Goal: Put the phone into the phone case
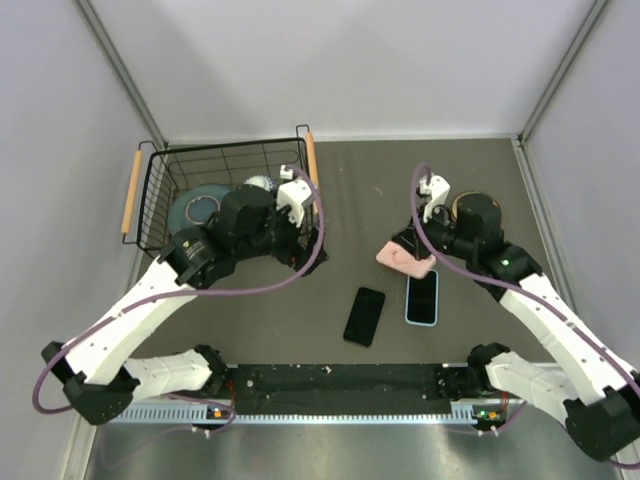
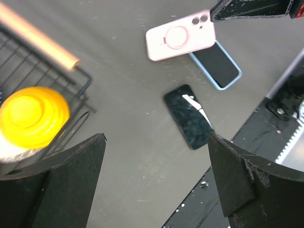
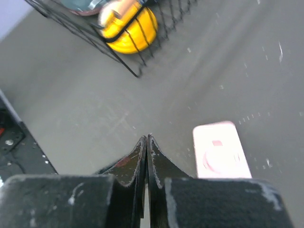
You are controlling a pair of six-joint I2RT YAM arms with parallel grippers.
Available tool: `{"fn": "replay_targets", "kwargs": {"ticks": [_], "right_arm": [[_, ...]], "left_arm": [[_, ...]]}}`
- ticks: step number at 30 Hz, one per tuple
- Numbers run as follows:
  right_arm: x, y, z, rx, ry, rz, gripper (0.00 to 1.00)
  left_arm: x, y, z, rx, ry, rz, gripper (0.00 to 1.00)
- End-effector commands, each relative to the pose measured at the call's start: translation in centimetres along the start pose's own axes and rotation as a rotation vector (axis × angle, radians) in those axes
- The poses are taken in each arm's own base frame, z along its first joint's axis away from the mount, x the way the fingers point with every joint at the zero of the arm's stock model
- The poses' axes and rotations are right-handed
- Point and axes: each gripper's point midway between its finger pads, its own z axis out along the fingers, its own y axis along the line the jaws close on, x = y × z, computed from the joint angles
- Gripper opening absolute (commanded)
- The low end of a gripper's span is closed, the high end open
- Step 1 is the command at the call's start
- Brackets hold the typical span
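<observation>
The phone [image 2: 188, 116] lies flat on the dark surface [image 2: 133, 156] with its black glass up, and no hand holds it. The left hand [image 2: 156, 137] hangs well apart from the phone and points toward it, its fingers spread wide with nothing between them. The right hand [image 3: 147, 137] has its fingers pressed tight together on nothing. It hangs well above the pink phone case [image 3: 221, 152].

The case lies past the phone with its ring side up, so its open side likely faces down. A blue-rimmed phone [image 2: 216, 64] lies just beside the phone, and the case seems to lie over one end of it. The wire basket [image 1: 220, 150] is well apart from the phone.

A hand could grab the blue-rimmed phone by mistake, because it looks alike and is so close. The phone is thin and shiny, so fingers may slip off it. Closed fingers would only push the case away.
</observation>
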Motion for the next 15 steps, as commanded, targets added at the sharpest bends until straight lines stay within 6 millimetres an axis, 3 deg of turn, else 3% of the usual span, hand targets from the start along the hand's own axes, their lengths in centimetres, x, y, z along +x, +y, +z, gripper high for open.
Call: {"fn": "replay_targets", "kwargs": {"ticks": [1, 4, 5, 8, 12, 13, 15], "right_arm": [[-2.7, 4.2, -2.4, -0.159, -0.142, -0.076, 0.0], [-2.8, -0.2, -2.6, 0.117, -0.177, 0.048, 0.07], [-2.0, -2.9, -2.9, 0.275, -0.164, 0.113, 0.08], [-0.1, -6.2, -3.4, 0.477, -0.12, 0.198, 0.27], [4.0, -7.9, -2.2, 0.581, 0.063, 0.269, 0.47], [4.3, -7.8, -1.8, 0.568, 0.086, 0.251, 0.54], [5.3, -7.3, -1.0, 0.509, 0.129, 0.205, 0.57]], "left_arm": [[-2.9, -3.9, 0.7, 0.235, -0.083, 0.074, 0.93], [-2.4, -3.6, 1.3, 0.225, -0.063, 0.062, 0.89], [-2.4, -3.5, 1.3, 0.22, -0.069, 0.053, 0.89], [-2.1, -2.5, 1.4, 0.161, -0.102, 0.031, 0.92], [-0.5, -1.4, 1.5, 0.101, -0.082, 0.026, 0.92], [-0.4, -1.4, 1.2, 0.101, -0.088, 0.029, 0.92], [0.4, -1.1, 1.1, 0.089, -0.085, 0.035, 0.92]]}}
